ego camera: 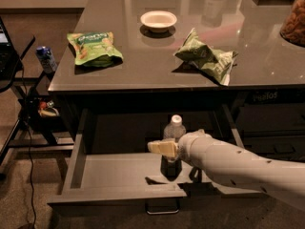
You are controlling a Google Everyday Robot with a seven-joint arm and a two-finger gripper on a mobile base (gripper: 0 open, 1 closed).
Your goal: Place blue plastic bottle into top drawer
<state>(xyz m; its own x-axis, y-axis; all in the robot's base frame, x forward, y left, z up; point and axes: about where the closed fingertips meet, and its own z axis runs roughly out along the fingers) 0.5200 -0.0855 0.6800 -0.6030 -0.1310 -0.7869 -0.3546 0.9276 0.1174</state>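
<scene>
The blue plastic bottle (174, 129), clear with a white cap, stands upright inside the open top drawer (114, 194), near the middle of its floor. My gripper (164, 146) reaches in from the right on a white arm and sits around the bottle's middle, crossing in front of it. The bottle's lower part is dark and partly hidden behind the gripper. The drawer is pulled out below the table's front edge, with a small metal loop handle (162, 208) on its front.
On the grey table (143, 66) lie two green snack bags (94, 46) (206, 56) and a white bowl (158, 20). A jar (293, 20) stands at the right edge. A small blue can (46, 59) sits on a stand at the left. Darker drawers (271, 128) are at the right.
</scene>
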